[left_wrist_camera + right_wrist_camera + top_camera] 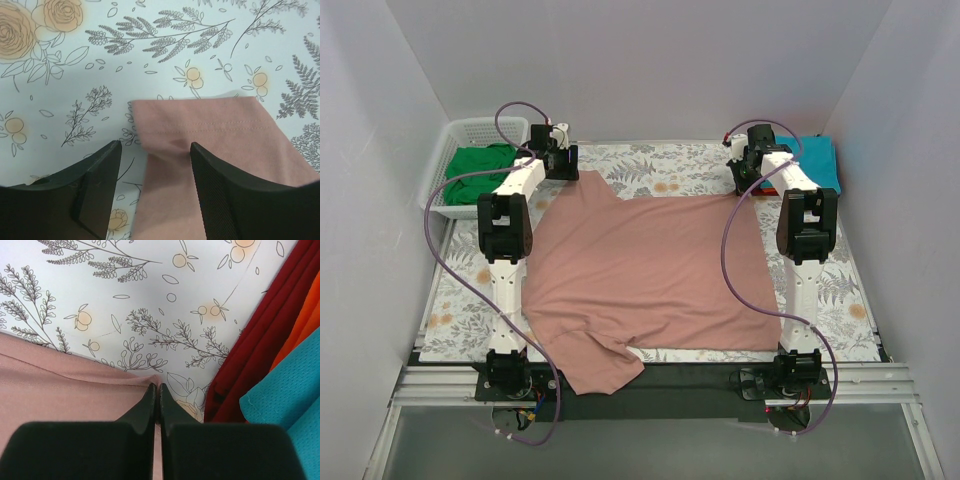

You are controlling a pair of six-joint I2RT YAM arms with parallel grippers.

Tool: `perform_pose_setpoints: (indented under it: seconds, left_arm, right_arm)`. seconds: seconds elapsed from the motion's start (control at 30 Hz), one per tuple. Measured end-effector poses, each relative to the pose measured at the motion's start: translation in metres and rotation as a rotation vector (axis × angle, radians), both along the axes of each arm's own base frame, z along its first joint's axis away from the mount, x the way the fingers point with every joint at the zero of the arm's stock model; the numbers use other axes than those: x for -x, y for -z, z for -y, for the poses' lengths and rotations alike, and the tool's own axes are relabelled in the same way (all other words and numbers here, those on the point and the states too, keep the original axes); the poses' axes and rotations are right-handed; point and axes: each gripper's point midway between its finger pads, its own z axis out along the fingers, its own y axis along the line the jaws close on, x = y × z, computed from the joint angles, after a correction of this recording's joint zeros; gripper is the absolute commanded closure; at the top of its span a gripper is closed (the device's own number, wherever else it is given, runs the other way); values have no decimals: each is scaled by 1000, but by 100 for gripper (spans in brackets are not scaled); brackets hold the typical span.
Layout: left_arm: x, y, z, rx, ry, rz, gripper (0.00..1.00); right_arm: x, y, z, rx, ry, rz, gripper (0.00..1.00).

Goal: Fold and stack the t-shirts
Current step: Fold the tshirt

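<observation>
One pink t-shirt (650, 270) of soft, smooth knit is lying spread flat over the flower-printed tablecloth (670, 165), its near-left sleeve drooping past the table's front edge. At the far-left sleeve, the left gripper (155, 146) is standing about half open, its ribbed black fingers (215, 190) straddling the stitched cuff without pinching it. At the far-right corner, the right gripper (156, 387) is pressing its fingers tightly together on the shirt's hem, where the cloth is rising in a small ridge. Just beside it, folded dark red, orange and teal t-shirts (285, 395) are lying stacked. A green t-shirt (480, 165) is sitting crumpled in the white mesh basket (470, 128).
</observation>
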Motion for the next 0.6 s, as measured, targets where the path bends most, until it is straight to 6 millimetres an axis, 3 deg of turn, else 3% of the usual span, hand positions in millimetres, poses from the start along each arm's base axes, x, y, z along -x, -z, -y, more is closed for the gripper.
perform_pose_setpoints:
  seconds: [0.13,0.43,0.6]
  left_arm:
    - [-2,-3,7,40,17,11,50]
    - [-9,-11,13,79,14,38,100]
    - [-13,-14,13,78,13,62,100]
  right_arm:
    - [0,-1,0,1,-2,2,99]
    - [1,-2,-1,-5,-5,2,99]
    - [2,-9,-1,-12,-8,6,99]
